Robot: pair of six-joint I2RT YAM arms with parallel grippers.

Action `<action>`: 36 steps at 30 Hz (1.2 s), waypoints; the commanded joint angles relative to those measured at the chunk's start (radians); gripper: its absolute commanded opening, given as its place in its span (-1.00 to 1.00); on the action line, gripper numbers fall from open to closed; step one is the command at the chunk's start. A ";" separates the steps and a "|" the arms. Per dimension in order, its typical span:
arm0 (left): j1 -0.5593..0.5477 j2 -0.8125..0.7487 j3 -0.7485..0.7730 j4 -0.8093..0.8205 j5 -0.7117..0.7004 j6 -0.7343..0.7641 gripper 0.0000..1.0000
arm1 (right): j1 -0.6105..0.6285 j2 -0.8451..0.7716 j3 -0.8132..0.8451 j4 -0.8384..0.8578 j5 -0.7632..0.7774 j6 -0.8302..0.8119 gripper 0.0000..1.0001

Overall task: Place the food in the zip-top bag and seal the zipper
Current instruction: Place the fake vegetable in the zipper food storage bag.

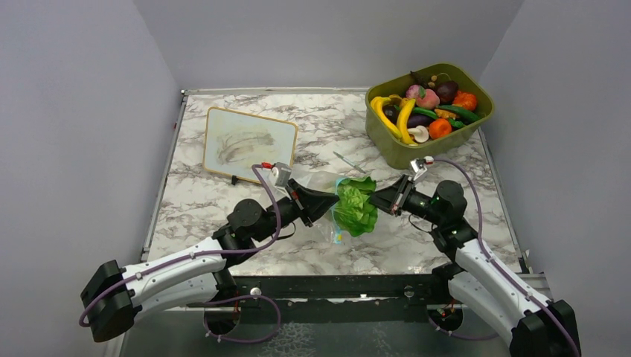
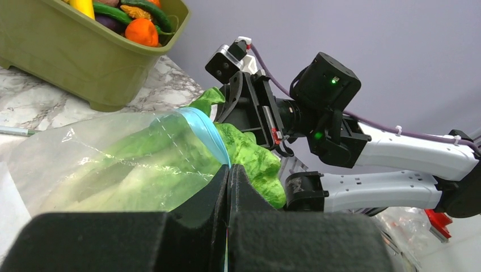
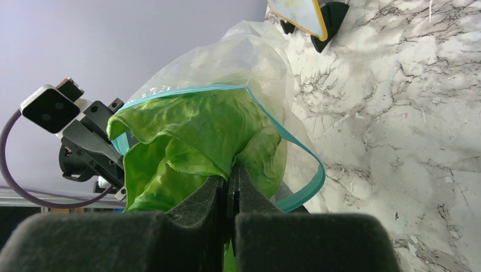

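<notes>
Just near-left of the olive-green plastic tub (image 1: pixel 394 149), the left gripper (image 2: pixel 228 180) pinches the mouth of the clear crinkly zip-top bag (image 2: pixel 102 170). The right gripper (image 3: pixel 231 184) clamps the green leafy toy lettuce (image 3: pixel 198 130), which sits half through the teal-blue zipper (image 2: pixel 204 129). If it were released now, the overhanging leaves could block sealing.

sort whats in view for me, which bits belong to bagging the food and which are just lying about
Job in hand: lettuce, zip-top bag, zipper, toy produce waiting in the tub, probably next.

Lying about: olive tub itself, framed white board, thin rod on the table.
</notes>
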 commanded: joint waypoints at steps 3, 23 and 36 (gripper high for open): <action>-0.002 0.026 0.006 0.074 0.039 0.014 -1.00 | 0.008 -0.012 -0.043 0.185 -0.007 0.134 -0.98; -0.001 0.148 0.100 0.224 0.099 -0.198 -1.00 | 0.028 0.115 0.034 0.199 0.033 -0.035 -0.98; -0.002 0.166 0.071 0.237 0.091 -0.183 -1.00 | 0.041 0.059 0.076 0.215 0.147 0.016 -0.98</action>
